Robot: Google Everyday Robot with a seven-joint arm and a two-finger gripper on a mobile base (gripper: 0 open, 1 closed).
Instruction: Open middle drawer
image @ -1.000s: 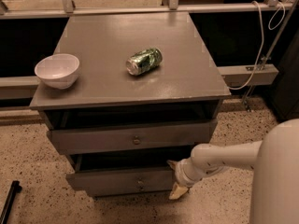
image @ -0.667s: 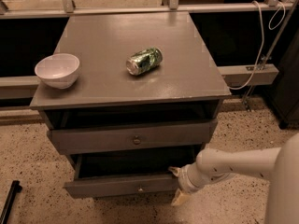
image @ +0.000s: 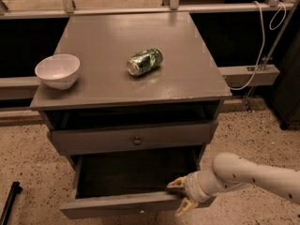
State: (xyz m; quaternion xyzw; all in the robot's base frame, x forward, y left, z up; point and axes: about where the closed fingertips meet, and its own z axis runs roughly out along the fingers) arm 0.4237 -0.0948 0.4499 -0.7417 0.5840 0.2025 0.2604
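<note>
The middle drawer [image: 112,204] is the grey one under the top drawer. It stands pulled far out toward me, and its dark inside shows empty. My gripper [image: 181,195] is at the right end of the drawer's front panel. One pale finger [image: 175,183] lies over the top edge on the inner side, and the other finger [image: 185,207] lies on the outer face, but the gripper is still open around the panel. My white arm [image: 248,175] comes in from the lower right. The lowest drawer is the open one.
The top drawer [image: 137,138] with its small round knob sits slightly out above. On the cabinet top [image: 187,78] stand a white bowl [image: 57,70] at the left and a crushed green can [image: 145,61] lying near the middle. A white cable [image: 262,46] hangs at the right. A black rod [image: 9,203] lies on the floor at the lower left.
The middle drawer has slid further out toward me, showing more of its inside. My gripper has moved with the front panel, toward the camera.
</note>
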